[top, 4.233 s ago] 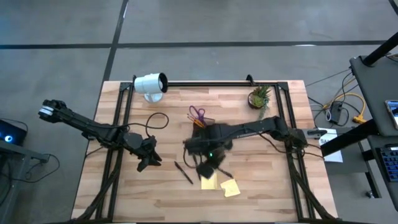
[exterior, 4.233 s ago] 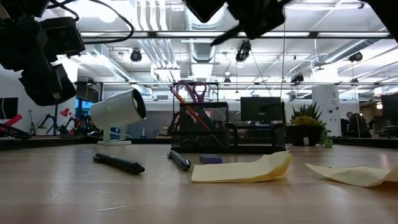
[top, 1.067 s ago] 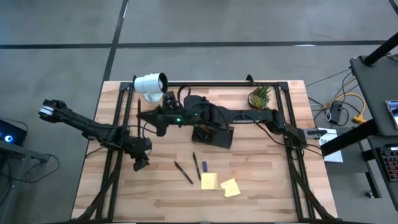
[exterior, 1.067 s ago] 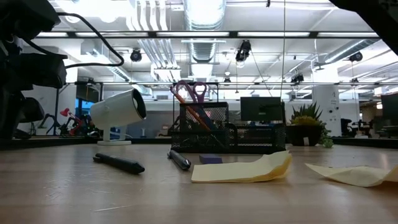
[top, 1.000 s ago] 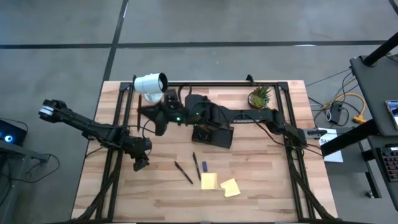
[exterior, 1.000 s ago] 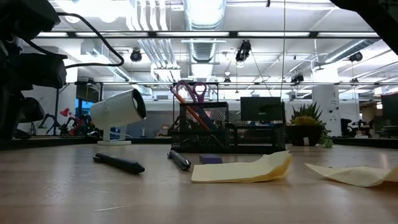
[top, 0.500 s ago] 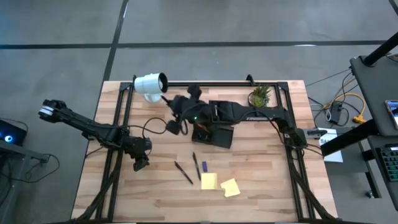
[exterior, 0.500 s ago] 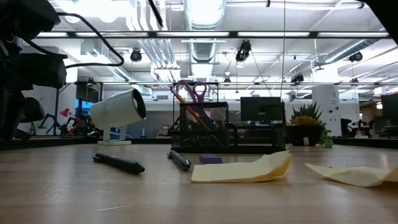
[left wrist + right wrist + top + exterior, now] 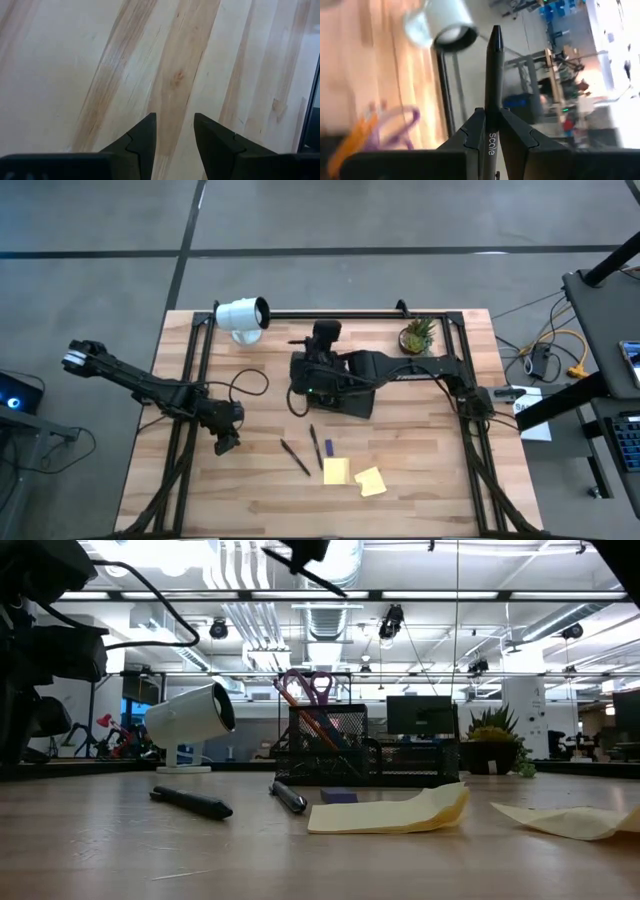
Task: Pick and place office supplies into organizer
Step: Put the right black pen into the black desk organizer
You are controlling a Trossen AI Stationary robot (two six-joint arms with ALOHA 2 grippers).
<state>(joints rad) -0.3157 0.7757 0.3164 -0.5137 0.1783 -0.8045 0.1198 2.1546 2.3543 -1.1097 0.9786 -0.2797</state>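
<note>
Movement since half a second ago: the right gripper has swung from near the white lamp to above the organizer. Its fingers clench a dark pen, which juts out between them. The left gripper, fingers parted, holds nothing over bare table.

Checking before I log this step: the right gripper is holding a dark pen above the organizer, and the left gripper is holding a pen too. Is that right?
Not quite. The left gripper holds nothing: the left wrist view shows its fingers apart over bare table. The rest stands: the right gripper is shut on a dark pen, as the right wrist view shows, above the organizer.
</note>
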